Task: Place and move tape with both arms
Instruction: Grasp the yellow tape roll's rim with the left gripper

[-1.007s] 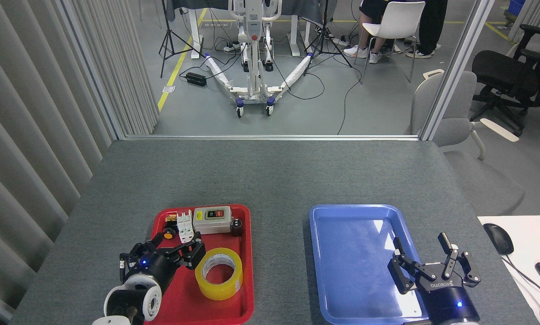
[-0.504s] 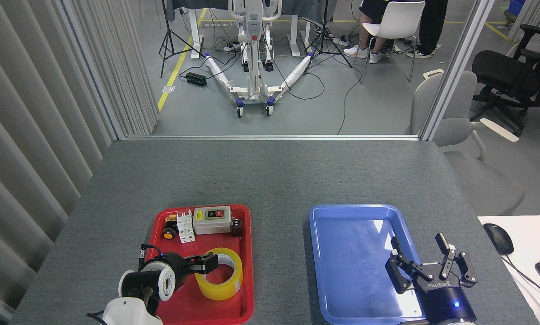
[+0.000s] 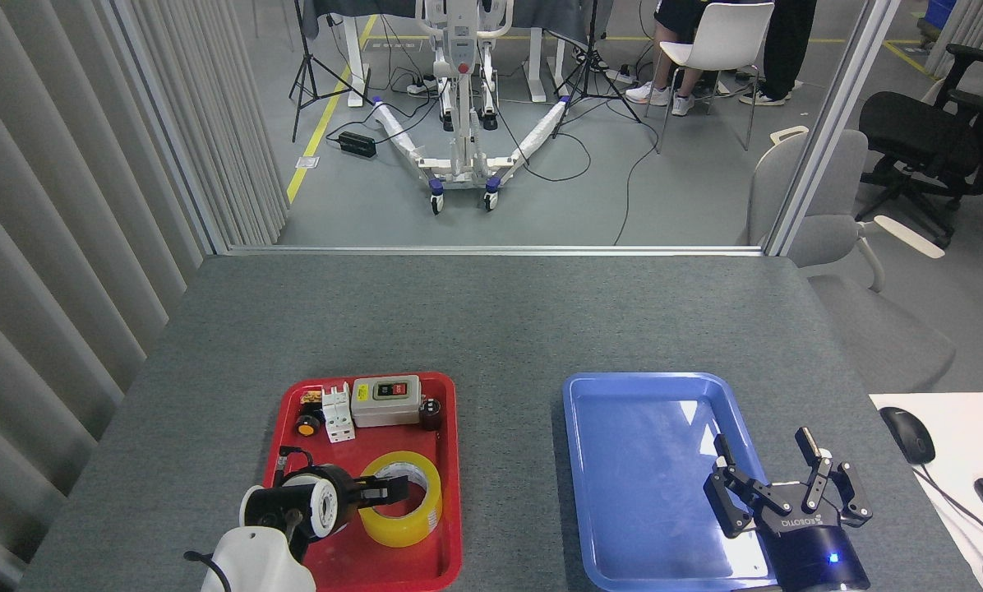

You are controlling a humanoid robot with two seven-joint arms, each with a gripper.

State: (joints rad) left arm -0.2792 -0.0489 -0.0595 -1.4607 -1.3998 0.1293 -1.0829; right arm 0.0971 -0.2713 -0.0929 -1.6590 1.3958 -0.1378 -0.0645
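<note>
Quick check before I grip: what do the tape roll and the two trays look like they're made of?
Tape: glossy translucent yellow plastic film on a white core, likely cardboard. Red tray and blue tray: smooth moulded plastic by the look; the blue one shows shiny reflections.

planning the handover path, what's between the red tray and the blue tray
Nothing: the head view shows only bare grey table between the red tray and the blue tray.
</note>
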